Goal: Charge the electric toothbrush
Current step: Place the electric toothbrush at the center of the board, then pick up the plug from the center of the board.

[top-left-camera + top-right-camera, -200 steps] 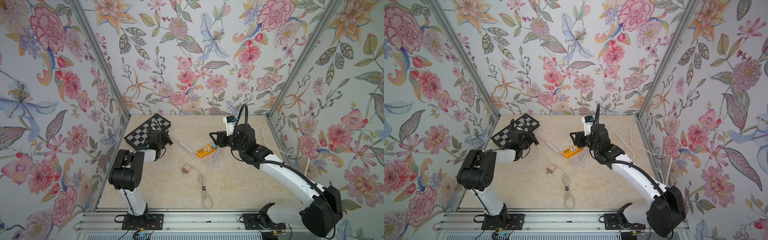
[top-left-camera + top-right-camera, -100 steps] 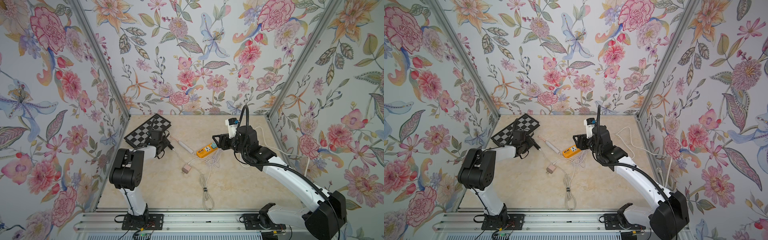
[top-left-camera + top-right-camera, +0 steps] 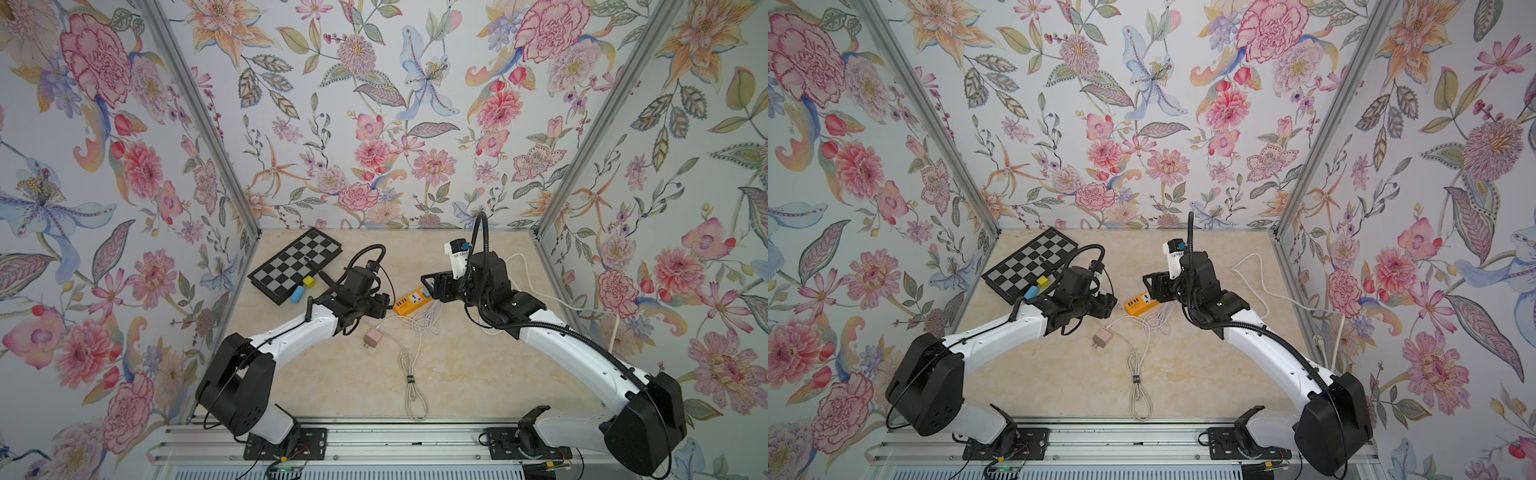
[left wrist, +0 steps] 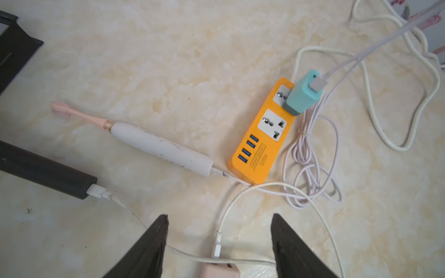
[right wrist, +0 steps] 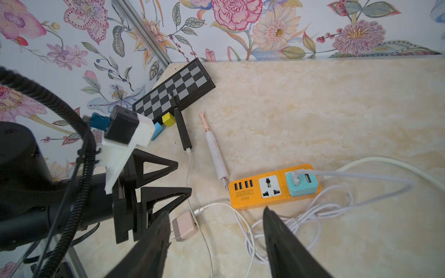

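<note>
The white electric toothbrush [image 4: 161, 149] with a pink head lies flat on the table, also in the right wrist view [image 5: 216, 156]; the left arm hides it in both top views. A plug sits in its base [image 4: 218, 172], and a lilac cable [image 4: 310, 154] coils beside the orange power strip [image 4: 262, 134] [image 3: 411, 302]. That cable ends in a teal charger [image 4: 303, 93] plugged into the strip. My left gripper [image 4: 219, 221] [image 3: 380, 301] hovers open just short of the toothbrush's base, holding nothing. My right gripper [image 5: 216, 211] [image 3: 428, 284] stands open above the strip's near side, empty.
A black toothbrush [image 4: 45, 172] lies next to the white one, cabled to a loose pink adapter [image 3: 372, 337] [image 5: 184, 228]. A chessboard [image 3: 297, 259] with a yellow cube [image 3: 308, 281] and a blue block [image 3: 296, 294] sits at the back left. A bundled white cable [image 3: 413, 374] trails forward.
My left gripper has opened and moved from the chessboard side toward the power strip. The right arm has hardly moved.
</note>
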Available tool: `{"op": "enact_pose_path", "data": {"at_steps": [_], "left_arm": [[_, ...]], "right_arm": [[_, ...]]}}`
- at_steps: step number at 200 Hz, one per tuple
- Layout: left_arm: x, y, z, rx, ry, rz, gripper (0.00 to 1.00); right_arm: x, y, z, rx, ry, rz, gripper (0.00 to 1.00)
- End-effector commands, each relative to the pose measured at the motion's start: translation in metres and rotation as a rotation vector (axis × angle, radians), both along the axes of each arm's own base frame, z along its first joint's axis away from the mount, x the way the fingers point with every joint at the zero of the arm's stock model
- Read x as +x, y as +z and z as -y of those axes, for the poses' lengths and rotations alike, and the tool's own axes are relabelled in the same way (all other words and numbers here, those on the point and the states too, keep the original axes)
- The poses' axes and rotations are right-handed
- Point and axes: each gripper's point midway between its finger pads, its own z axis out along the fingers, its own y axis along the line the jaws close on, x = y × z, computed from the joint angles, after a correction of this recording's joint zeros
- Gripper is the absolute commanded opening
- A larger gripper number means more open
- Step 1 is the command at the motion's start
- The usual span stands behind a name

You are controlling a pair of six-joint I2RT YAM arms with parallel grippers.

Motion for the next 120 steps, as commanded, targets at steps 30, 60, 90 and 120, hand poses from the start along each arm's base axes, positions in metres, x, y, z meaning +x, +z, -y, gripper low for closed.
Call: {"op": "enact_pose_path", "data": {"at_steps": [30, 60, 90, 120], "left_arm": [[-0.027, -0.065, -0.012, 0.163, -0.114, -0.161, 0.72], [-0.051, -0.067, -0.025, 0.218, -0.117, -0.208, 0.82], [-0.069, -0.078, -0.025, 0.231, -0.152, -0.244, 0.81], [-0.073, -0.093, -0.017, 0.256, -0.185, -0.272, 0.7]], "right_arm": [[-0.008, -0.001, 0.004, -0.02, 0.02, 0.014, 0.65], [-0.007, -0.006, 0.001, -0.018, 0.026, -0.003, 0.65], [-0.003, -0.006, -0.004, -0.014, 0.035, -0.014, 0.65], [-0.001, -0.004, -0.005, -0.006, 0.035, -0.016, 0.65]]}}
